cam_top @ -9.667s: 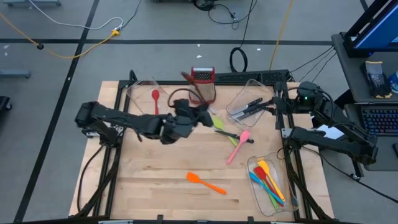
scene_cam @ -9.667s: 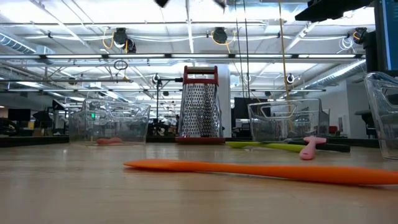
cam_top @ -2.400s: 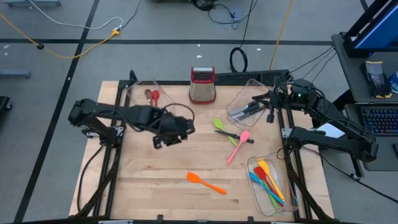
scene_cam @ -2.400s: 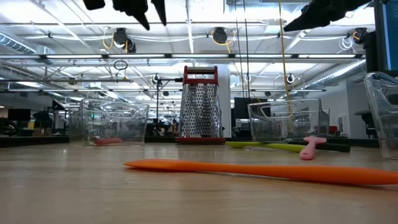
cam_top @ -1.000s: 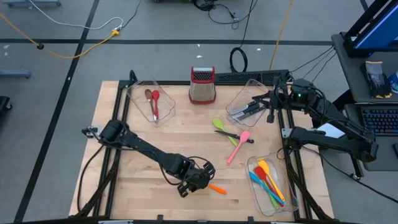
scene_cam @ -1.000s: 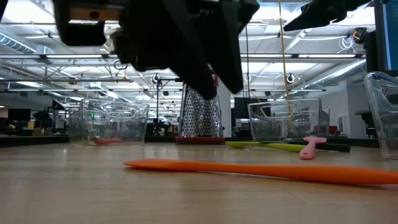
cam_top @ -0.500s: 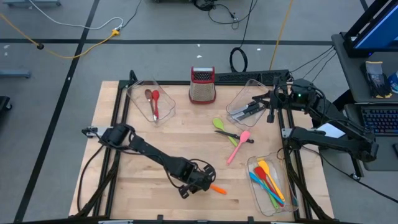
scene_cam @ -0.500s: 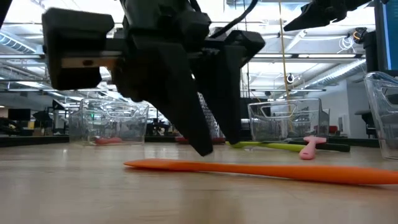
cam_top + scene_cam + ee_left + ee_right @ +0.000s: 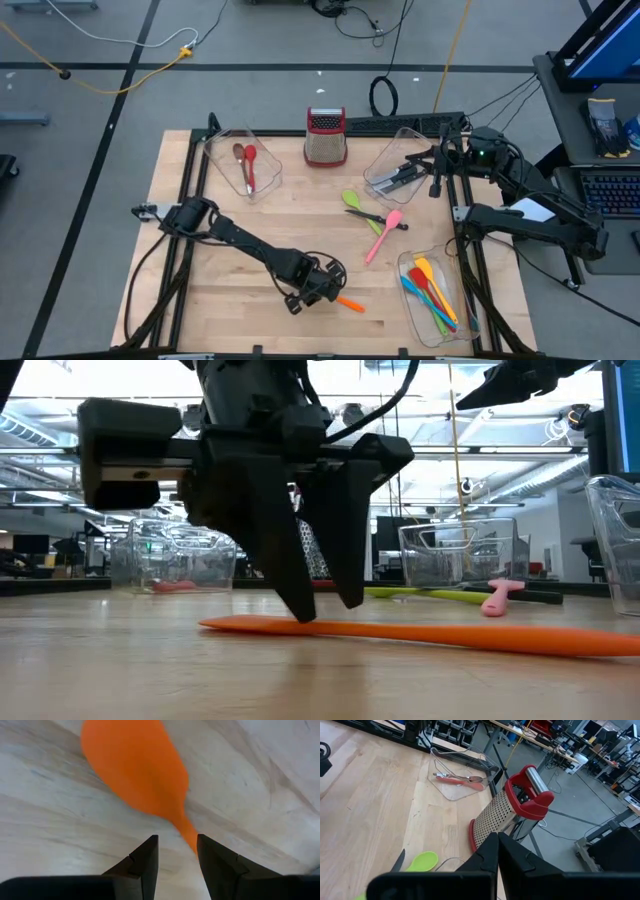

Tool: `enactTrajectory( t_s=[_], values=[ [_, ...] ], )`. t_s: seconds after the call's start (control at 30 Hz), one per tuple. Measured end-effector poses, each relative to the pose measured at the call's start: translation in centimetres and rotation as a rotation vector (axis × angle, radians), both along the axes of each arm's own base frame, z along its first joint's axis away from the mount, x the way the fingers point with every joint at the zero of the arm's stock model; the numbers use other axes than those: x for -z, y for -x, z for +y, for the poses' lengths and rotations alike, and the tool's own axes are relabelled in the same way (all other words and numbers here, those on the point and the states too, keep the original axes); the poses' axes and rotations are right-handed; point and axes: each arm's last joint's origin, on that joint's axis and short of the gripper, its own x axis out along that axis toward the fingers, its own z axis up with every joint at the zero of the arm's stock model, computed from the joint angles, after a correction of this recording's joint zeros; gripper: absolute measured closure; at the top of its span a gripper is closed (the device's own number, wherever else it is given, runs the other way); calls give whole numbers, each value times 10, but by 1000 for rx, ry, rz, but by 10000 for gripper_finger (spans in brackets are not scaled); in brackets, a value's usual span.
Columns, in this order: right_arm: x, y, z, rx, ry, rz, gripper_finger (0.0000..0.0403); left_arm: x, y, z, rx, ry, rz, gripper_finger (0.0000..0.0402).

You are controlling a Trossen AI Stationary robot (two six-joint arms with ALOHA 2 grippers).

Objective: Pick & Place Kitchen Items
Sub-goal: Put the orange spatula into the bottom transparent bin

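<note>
An orange spatula lies flat on the wooden table near its front edge; its blade is broad in the left wrist view and its handle sticks out past the arm in the high view. My left gripper is open and points steeply down, one finger on each side of the spatula's narrow neck. My right gripper is shut on nothing and waits raised at the table's back right. My left gripper comes at the spatula's neck from above, its fingers lying across the spatula. One fingertip reaches down to the spatula's top. Whether it touches the spatula I cannot tell. The spatula lies flat on the table.
A steel grater stands at the back middle. Clear bins stand at the back left with a red spoon, at the back right with dark-handled knives, and at the near right with several coloured spatulas. A green spoon and a pink spatula lie mid-table.
My left gripper has sunk toward the orange spatula, its fingertips coming down from well above the table to the spatula's neck. The gap between its fingers has widened. The spatula has not moved.
</note>
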Motion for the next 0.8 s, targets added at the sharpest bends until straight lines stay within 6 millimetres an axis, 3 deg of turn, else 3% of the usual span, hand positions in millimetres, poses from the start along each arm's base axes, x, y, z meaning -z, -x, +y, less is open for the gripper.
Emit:
enactTrajectory(
  t_s=[0.13,0.47,0.8],
  values=[
    [0,0,0,0,1,0,403,2,2,2,-1,-13,31,266],
    [0,0,0,0,2,0,403,35,-9,4,-8,-4,54,266],
    [0,0,0,0,2,0,403,39,2,15,27,-14,215,266]
  ],
)
